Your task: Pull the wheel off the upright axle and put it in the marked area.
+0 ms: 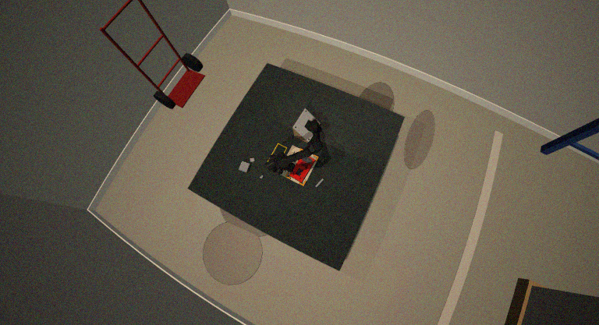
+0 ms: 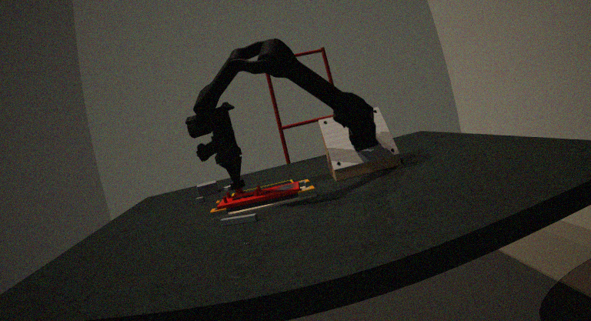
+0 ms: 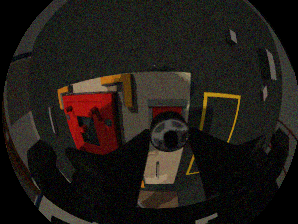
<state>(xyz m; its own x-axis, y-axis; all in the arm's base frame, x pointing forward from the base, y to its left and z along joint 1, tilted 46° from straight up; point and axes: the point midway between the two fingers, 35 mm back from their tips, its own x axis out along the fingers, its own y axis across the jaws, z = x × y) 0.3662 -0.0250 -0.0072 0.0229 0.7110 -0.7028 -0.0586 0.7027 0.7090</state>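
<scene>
From the top, the gripper sits near the yellow marked area on the dark worktop.

From the side, the jaws point straight down beside the red tray.

From the wrist, the jaws hold the grey wheel. I would lift it straight up, slowly. What the red tray holds, I cannot tell.

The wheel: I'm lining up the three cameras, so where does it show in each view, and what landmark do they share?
Top: hidden under the gripper, left of the red plate.
Exterior: not distinguishable; the fingers cover it at the red plate's left end.
Wrist: the wheel sits at centre, gripped between the dark fingers.
Shared landmark: the red plate.
</scene>
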